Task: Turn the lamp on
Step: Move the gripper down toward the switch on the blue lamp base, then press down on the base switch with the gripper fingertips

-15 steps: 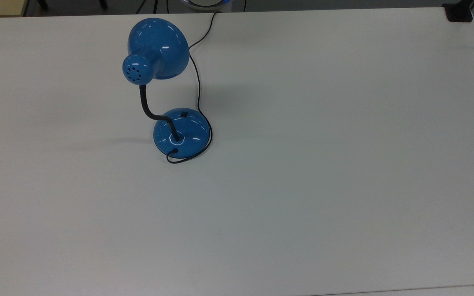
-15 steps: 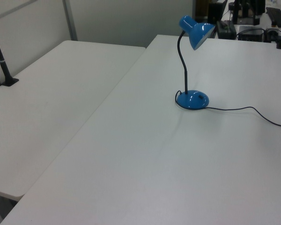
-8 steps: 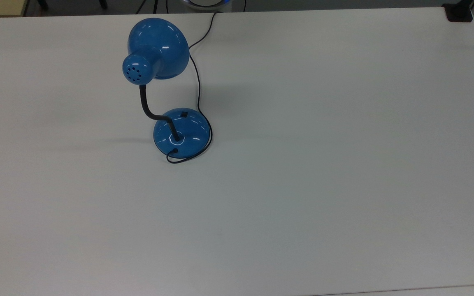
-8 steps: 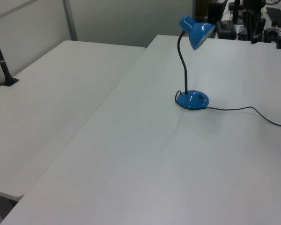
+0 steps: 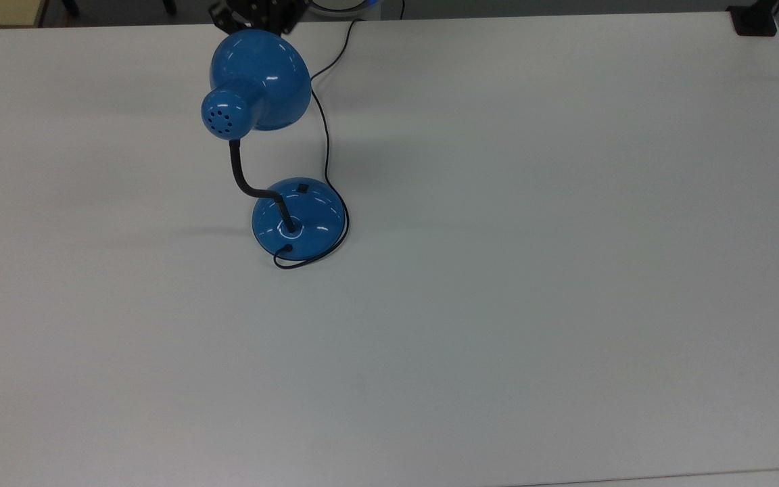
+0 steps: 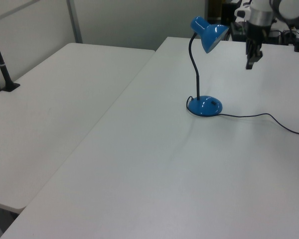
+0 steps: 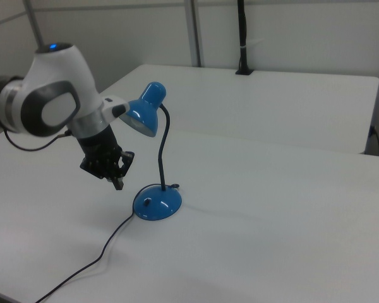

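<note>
The blue desk lamp stands on the white table, its round base planted flat and the black gooseneck rising to a domed shade that tips over toward the robot's side. The small black switch sits on the sloped top of the base, on the edge facing the top view's upper side, beside where the cord runs off toward the table's far edge.

The gripper hangs in the air, clear of the table and touching nothing. In the right view it sits to the base's left and higher, below the shade; in the left view it hovers to the shade's right, well above the base. Its fingers point down and look drawn close together, though I cannot tell for sure whether they are fully pressed.

So the switch lies below the fingertips and a little toward the lamp's stem. I'd judge the press calls for a descent with a short reach inward, keeping wide of the shade's rim and the cord.
</note>
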Tool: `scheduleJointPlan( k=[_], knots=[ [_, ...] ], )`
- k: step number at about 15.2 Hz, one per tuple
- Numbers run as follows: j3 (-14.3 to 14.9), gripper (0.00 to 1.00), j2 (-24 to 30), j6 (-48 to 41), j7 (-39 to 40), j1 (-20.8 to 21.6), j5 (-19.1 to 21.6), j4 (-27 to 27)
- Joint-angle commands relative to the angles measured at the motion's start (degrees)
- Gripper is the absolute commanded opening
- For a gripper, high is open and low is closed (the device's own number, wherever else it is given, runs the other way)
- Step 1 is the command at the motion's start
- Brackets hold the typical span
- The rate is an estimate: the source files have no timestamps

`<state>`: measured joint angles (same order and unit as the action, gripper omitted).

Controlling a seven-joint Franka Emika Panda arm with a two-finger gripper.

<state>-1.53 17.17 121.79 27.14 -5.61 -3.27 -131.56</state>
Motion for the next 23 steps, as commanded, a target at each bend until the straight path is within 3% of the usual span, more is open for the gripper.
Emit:
scheduleJointPlan(
  k=[1,4,7,10,14,23],
  knots=[
    [-3.9,0.00,-2.2,12.4,-11.3,0.4,0.6,-4.6],
    [-6.8,0.00,-7.4,19.9,-18.2,0.3,-0.1,-4.6],
    [-6.8,0.00,-11.2,26.8,-23.3,0.4,-1.0,-4.5],
    [-6.8,0.00,-14.3,31.8,-28.9,0.4,-5.8,-4.3],
    [-6.8,0.00,-16.5,34.0,-35.2,-0.4,-11.5,-4.1],
    [-6.6,0.00,-21.0,36.7,-41.6,-2.2,-18.0,-3.0]
  ],
)
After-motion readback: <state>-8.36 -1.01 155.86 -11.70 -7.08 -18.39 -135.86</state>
